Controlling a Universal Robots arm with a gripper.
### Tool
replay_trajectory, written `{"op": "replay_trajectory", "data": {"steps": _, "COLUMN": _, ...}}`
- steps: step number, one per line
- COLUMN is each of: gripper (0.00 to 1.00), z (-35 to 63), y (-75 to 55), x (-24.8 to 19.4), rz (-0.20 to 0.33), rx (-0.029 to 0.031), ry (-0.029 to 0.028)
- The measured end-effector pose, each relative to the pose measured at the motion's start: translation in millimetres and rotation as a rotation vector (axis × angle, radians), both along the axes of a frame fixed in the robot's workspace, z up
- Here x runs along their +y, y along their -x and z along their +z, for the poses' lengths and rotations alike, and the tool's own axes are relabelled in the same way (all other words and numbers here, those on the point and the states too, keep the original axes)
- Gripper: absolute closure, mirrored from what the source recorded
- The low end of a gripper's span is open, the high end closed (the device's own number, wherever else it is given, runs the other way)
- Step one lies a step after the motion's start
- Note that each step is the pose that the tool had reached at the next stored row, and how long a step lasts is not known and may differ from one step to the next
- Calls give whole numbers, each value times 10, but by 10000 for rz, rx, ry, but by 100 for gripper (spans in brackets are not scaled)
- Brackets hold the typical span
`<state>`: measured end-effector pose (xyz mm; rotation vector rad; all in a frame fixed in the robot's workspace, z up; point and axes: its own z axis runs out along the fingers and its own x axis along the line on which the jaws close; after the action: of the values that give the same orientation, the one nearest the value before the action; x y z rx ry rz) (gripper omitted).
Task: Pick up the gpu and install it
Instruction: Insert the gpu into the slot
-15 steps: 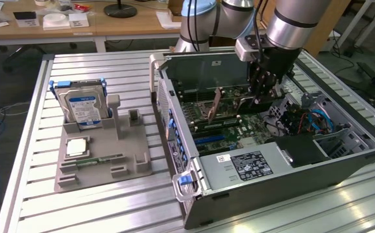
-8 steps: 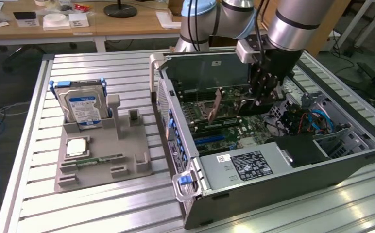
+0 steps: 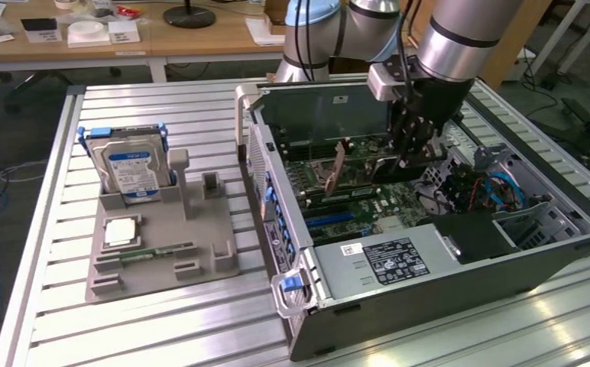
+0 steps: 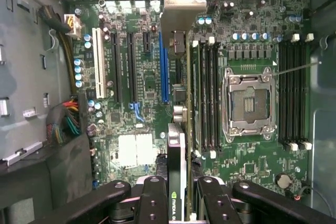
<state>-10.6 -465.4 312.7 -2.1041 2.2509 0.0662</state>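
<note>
The claw (image 4: 177,195) is seen partly closed on the gpu (image 4: 176,145), which is held on edge over the motherboard (image 4: 147,85) inside the case (image 3: 428,298), just beside the blue slot (image 4: 164,72). The card is judged light, stiff and fragile, and is best gripped by its bare edges, clear of components.

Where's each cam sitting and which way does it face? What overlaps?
Exterior view: high off the arm, angled down at the open computer case, parts tray and hard drive on the table; arm and tool show.
Wrist view: on the wrist, looking along the tool at the motherboard; black fingers show, clamping the gpu.
Shared: motherboard, CPU socket, tool.
</note>
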Motion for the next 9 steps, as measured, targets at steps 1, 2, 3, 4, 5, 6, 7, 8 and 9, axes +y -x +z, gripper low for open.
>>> {"op": "replay_trajectory", "data": {"steps": 1, "gripper": 73, "z": -1, "y": 0, "x": 0, "rz": 4, "rx": -1, "ry": 0}}
{"op": "replay_trajectory", "data": {"steps": 2, "gripper": 73, "z": -3, "y": 0, "x": -4, "rz": 12, "rx": -3, "ry": -2}}
{"op": "replay_trajectory", "data": {"steps": 3, "gripper": 73, "z": -6, "y": 0, "x": -11, "rz": 25, "rx": -3, "ry": -3}}
{"op": "replay_trajectory", "data": {"steps": 4, "gripper": 73, "z": -11, "y": 2, "x": -15, "rz": 35, "rx": -3, "ry": -4}}
{"op": "replay_trajectory", "data": {"steps": 5, "gripper": 73, "z": -14, "y": 5, "x": -15, "rz": 42, "rx": -3, "ry": -2}}
{"op": "replay_trajectory", "data": {"steps": 6, "gripper": 73, "z": -15, "y": 10, "x": -16, "rz": 46, "rx": -2, "ry": 0}}
{"op": "replay_trajectory", "data": {"steps": 7, "gripper": 73, "z": -16, "y": 16, "x": -16, "rz": 47, "rx": -2, "ry": 2}}
{"op": "replay_trajectory", "data": {"steps": 8, "gripper": 73, "z": -19, "y": 28, "x": -20, "rz": 51, "rx": -4, "ry": -2}}
{"op": "replay_trajectory", "data": {"steps": 9, "gripper": 73, "z": -20, "y": 44, "x": -28, "rz": 57, "rx": -7, "ry": -3}}
